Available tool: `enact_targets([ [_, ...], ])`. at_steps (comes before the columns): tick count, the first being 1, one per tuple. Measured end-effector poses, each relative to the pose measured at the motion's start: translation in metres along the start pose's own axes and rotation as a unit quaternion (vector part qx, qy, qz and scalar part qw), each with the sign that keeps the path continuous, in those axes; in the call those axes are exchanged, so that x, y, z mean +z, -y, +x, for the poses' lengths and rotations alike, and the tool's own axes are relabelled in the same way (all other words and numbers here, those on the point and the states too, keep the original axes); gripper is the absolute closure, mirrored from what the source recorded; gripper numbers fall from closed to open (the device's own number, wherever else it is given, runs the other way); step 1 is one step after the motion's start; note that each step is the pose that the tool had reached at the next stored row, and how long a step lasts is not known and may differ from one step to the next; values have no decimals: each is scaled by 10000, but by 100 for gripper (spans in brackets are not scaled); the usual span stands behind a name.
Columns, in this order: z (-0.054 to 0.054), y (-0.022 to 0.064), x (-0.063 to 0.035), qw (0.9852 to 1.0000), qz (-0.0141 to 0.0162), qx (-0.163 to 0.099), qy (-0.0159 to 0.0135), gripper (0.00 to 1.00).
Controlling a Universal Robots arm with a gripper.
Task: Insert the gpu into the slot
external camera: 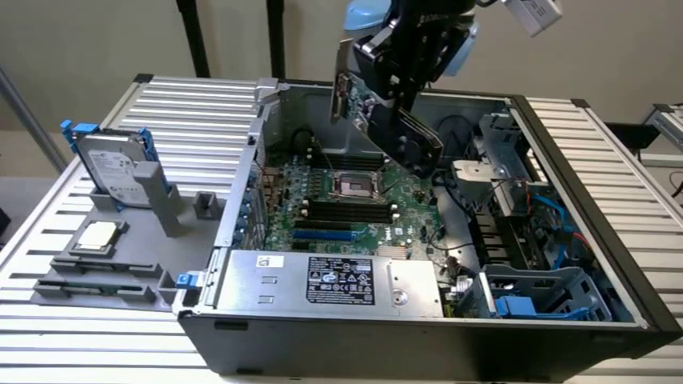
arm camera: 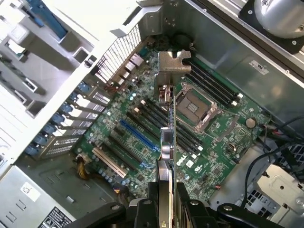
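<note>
End effector point(external camera: 397, 90) is clenched on the graphics card point(external camera: 418, 142), held tilted over the motherboard point(external camera: 411, 210); the blue slot point(external camera: 323, 237) lies at seven o'clock. Lowered misaligned, the memory slots point(external camera: 339, 210) could be struck.

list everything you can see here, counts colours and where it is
table: one, silver slats, under everything
computer case: one, black, open on the table
motherboard: one, green, inside the case
slot: one, bright blue, on the motherboard, empty
processor socket: one, silver, mid motherboard
memory slots: several, black, flanking the processor socket
power supply: one, silver, inside the case
hard drive: one, grey with blue rails, upright, exterior view's left
gpu: one, black and green, above the motherboard
hand: one, black, shut on the gpu
</note>
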State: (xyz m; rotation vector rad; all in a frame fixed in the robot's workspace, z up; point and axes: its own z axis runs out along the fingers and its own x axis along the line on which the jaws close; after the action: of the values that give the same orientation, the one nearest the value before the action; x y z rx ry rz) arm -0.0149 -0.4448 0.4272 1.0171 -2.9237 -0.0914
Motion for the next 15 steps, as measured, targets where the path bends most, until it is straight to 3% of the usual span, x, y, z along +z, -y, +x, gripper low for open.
enact_targets([
  [4,0,1,15,9994,42,-339,24,74],
  [8,-1,2,32,9976,96,-677,58,74],
  [12,-1,3,48,9946,154,-1021,95,74],
  [15,-2,4,61,9915,198,-1280,122,74],
])
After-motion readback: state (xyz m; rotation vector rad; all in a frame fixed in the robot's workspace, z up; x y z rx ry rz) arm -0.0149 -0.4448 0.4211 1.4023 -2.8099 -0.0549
